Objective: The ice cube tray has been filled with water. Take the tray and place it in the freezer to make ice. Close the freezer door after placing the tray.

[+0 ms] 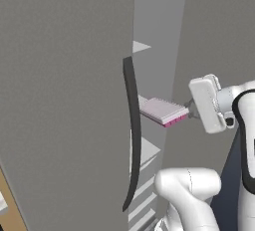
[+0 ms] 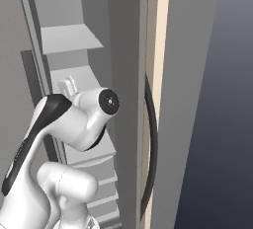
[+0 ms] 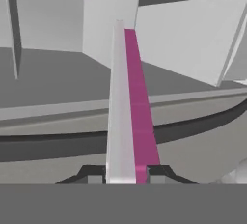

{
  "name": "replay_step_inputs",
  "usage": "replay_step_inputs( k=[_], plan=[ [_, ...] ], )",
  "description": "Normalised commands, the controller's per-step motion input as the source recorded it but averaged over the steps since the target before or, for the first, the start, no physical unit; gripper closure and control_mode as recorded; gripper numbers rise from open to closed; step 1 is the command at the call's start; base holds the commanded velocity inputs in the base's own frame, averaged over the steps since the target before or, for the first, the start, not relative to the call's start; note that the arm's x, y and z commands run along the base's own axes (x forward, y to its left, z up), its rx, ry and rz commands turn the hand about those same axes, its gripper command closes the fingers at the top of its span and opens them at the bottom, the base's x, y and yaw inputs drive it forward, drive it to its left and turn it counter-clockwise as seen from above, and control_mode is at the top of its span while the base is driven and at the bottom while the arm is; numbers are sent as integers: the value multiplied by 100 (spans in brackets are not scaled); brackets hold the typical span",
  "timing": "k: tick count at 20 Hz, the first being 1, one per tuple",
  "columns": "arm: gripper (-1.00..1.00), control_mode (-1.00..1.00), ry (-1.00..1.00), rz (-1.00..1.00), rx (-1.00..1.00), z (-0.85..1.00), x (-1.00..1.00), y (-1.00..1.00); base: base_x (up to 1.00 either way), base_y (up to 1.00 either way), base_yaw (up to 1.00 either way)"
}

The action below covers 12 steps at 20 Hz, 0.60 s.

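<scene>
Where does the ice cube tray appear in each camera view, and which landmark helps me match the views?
Left base view: the ice cube tray is at centre right, held level at the freezer opening by the pincer.
Right base view: the tray is not in it.
Hand view: the tray runs edge-on up the middle.
Shared landmark: the black curved handle.

White shelves [image 2: 66,38] sit stacked inside the freezer [image 1: 157,51], bare on the parts that show; the ice cube tray [image 1: 162,110] hangs level above one shelf [image 1: 147,150], clamped in the tool [image 1: 189,109], resting on none.
</scene>
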Motion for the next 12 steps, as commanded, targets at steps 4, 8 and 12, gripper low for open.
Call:
replay_step_inputs(
  k=[4, 8, 12],
  plan=[
    [100, -100, -3, 0, -1, -2, 7, 10, 0, 0, 0],
    [100, -100, -10, 0, 0, 0, 0, 1, 0, 0, 0],
    [100, -100, -12, 0, 2, 10, -2, 0, 0, 0, 0]
  ],
)
